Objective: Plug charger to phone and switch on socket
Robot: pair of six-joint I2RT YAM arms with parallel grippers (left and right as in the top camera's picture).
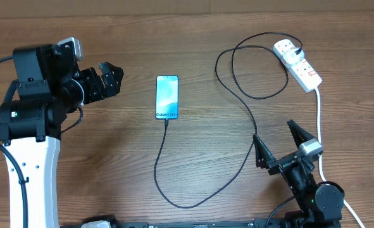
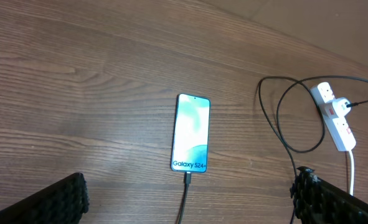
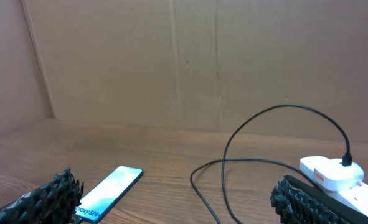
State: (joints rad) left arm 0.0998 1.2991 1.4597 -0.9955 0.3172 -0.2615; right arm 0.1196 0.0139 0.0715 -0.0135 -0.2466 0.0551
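The phone (image 1: pixel 167 97) lies flat at the table's middle, screen lit blue-teal; it also shows in the left wrist view (image 2: pixel 191 132) and the right wrist view (image 3: pixel 111 192). The charger cable (image 1: pixel 162 164) has its tip in the phone's bottom edge (image 2: pixel 187 178) and loops right to a plug in the white socket strip (image 1: pixel 297 63), seen also in the left wrist view (image 2: pixel 334 116) and the right wrist view (image 3: pixel 336 177). My left gripper (image 1: pixel 109 77) is open and empty, left of the phone. My right gripper (image 1: pixel 278 144) is open and empty, near the front right.
The socket's thick white cord (image 1: pixel 320 136) runs down the right side past my right arm. A cardboard wall (image 3: pixel 184 62) stands behind the table. The cable loop (image 1: pixel 253 66) lies left of the socket.
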